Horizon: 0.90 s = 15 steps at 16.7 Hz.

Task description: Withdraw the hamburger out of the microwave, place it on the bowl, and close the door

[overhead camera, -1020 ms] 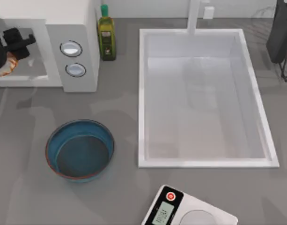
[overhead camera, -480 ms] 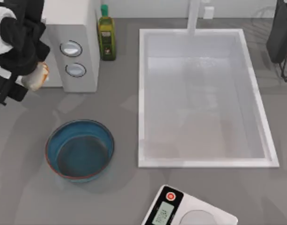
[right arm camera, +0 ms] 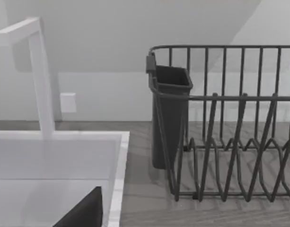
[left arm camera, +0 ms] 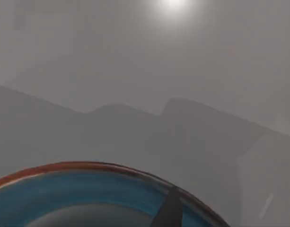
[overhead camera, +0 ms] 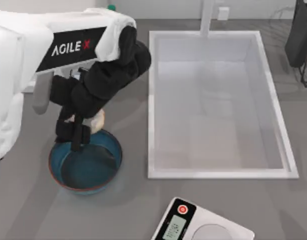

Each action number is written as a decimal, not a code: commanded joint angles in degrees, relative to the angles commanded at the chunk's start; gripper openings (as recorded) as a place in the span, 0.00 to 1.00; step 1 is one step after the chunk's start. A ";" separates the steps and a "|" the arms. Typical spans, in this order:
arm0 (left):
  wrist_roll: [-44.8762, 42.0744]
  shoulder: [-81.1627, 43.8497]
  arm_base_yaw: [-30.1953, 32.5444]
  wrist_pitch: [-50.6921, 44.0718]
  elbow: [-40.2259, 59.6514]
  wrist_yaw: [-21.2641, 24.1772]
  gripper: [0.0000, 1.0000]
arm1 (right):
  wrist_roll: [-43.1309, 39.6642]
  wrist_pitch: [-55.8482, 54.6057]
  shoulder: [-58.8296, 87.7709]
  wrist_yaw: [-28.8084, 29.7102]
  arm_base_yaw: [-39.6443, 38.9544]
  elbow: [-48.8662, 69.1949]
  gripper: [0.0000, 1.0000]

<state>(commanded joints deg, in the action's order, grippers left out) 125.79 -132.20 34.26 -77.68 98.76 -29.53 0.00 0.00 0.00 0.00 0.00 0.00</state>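
Over the counter's (overhead camera: pixel 133 210) left half, the left AgileX arm (overhead camera: pixel 53 45) reaches across from the top view's left edge, its white casing hiding the area behind it. Its black left tool (overhead camera: pixel 79 131) hangs above the far rim of the bowl (overhead camera: pixel 105 172), clamped on the hamburger (overhead camera: pixel 96 120), a whitish lump that peeks out beside the dark fingers (overhead camera: pixel 74 136). The hamburger sits above the bowl's far edge, apparently not yet resting in it, though the top view does not settle the height. The bowl, blue-teal inside with a brownish rim, stands on the counter left of the sink (overhead camera: pixel 153 100), near but apart from it. From the left wrist view, the bowl's (left arm camera: pixel 88 189) rim arcs across the grey counter (left arm camera: pixel 145 71), with one dark fingertip (left arm camera: pixel 171 210) crossing it. The white sink fills the counter's middle and right, a white faucet (overhead camera: pixel 207 17) at its far side. A white scale (overhead camera: pixel 203 225) with a red button lies near the front edge, just right of the bowl and in front of the sink. A green bottle cap (overhead camera: pixel 111 7) shows just behind the arm. The right arm (overhead camera: pixel 299 35) is out of the top view; whether its right tool is wide or narrow cannot be told. Its wrist view takes in the faucet (right arm camera: pixel 38 75), the sink's (right arm camera: pixel 118 161) rim and a dark dish rack (right arm camera: pixel 230 123) with a cutlery cup (right arm camera: pixel 169 113).
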 joint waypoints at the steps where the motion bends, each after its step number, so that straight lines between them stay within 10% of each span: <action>1: 4.93 -1.60 1.31 -4.93 1.44 -1.09 0.00 | 0.00 0.00 0.00 0.00 0.00 0.00 1.00; 7: 22.53 -8.34 5.94 -23.13 6.62 -5.00 0.00 | 0.00 0.00 0.00 0.00 0.00 0.00 1.00; 15: 23.52 -10.76 5.69 -21.90 9.18 -5.23 0.00 | 0.00 0.00 0.00 0.00 0.00 0.00 1.00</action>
<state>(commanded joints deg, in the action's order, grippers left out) 149.31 -142.96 39.95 -99.58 107.95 -34.77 0.00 0.00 0.00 0.00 0.00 0.00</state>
